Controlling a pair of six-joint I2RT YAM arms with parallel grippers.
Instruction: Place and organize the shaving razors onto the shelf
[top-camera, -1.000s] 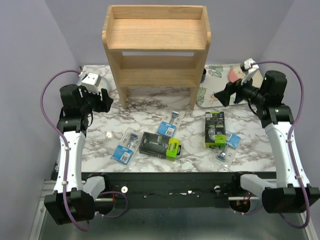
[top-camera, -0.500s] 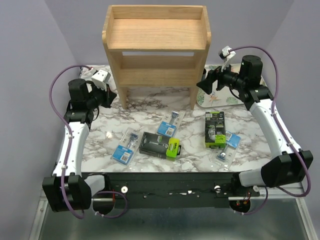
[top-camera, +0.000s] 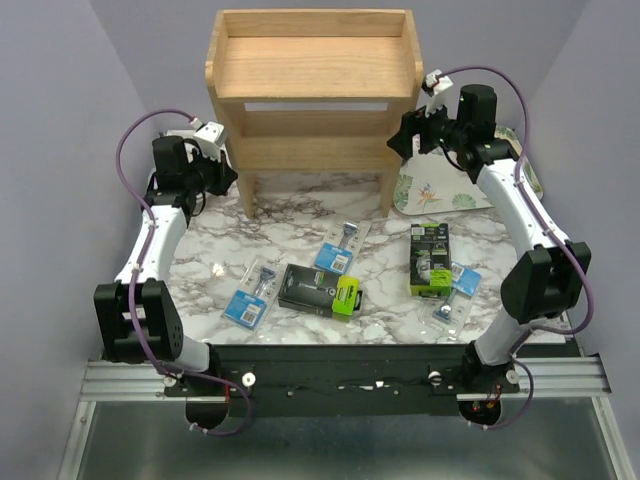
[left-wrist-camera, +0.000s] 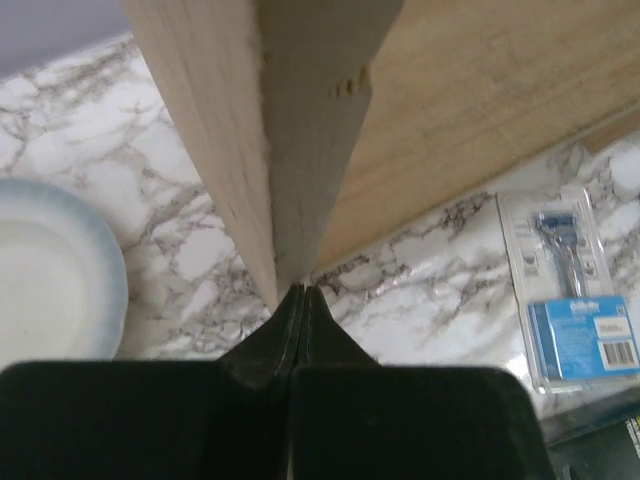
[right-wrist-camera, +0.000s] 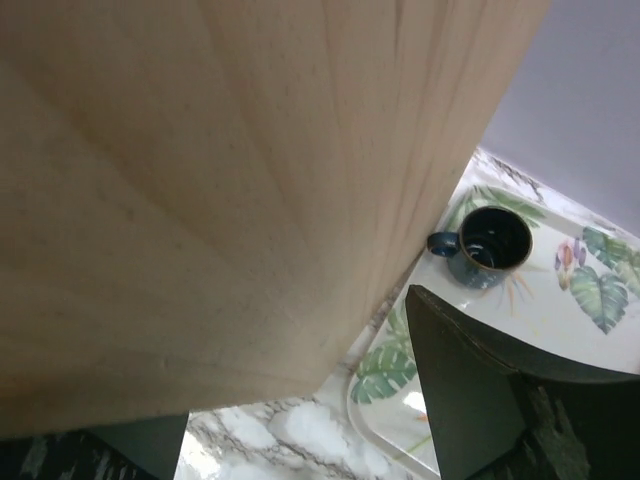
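Observation:
The wooden shelf (top-camera: 310, 70) stands at the back of the marble table. Several shaving razors lie in front of it: blister packs (top-camera: 252, 293), (top-camera: 340, 247), (top-camera: 455, 295) and two black boxes (top-camera: 320, 290), (top-camera: 430, 258). My left gripper (top-camera: 228, 172) is shut and empty, its tips (left-wrist-camera: 303, 290) against the edge of the shelf's left side panel (left-wrist-camera: 290, 130); one blister pack (left-wrist-camera: 575, 290) shows to its right. My right gripper (top-camera: 400, 138) is open at the right side panel (right-wrist-camera: 220, 180), which sits between its fingers (right-wrist-camera: 480, 390).
A floral tray (top-camera: 435, 188) lies right of the shelf, with a dark blue mug (right-wrist-camera: 490, 243) on it close to the right finger. A white plate (left-wrist-camera: 45, 270) sits on the table left of the shelf. A small white scrap (top-camera: 217, 268) lies near the left blister pack.
Both arms have swung inward to the shelf's side panels. The left gripper has closed. The right gripper's fingers have narrowed slightly around the panel.

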